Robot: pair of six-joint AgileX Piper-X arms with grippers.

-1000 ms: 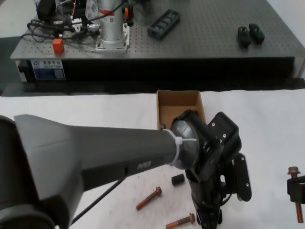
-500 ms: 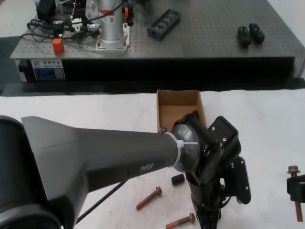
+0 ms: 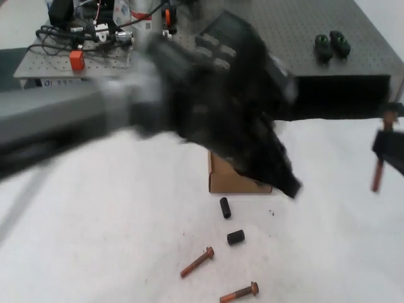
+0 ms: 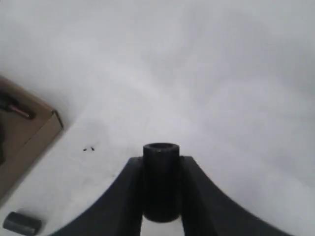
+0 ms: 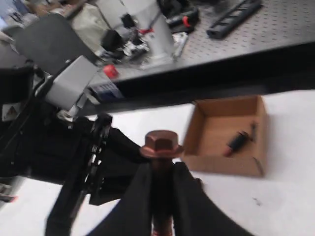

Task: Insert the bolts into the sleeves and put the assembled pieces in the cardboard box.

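Left wrist view — black hollow sleeve (image 4: 161, 182); right wrist — coppery hex bolt (image 5: 161, 145).

Robotics lab or test workshop. Landmark: grey perforated metal breadboard table (image 3: 353, 66) across back. On its top: tangle of black cables (image 3: 57, 33), small orange plastic block (image 3: 76, 59), silver metal post (image 5: 140, 22), black slotted plastic tray (image 5: 234, 17), two small black-and-green devices (image 3: 331, 44). In front of table: white cloth-covered bench (image 3: 95, 240), dark grey robot arm (image 3: 208, 107) above it.
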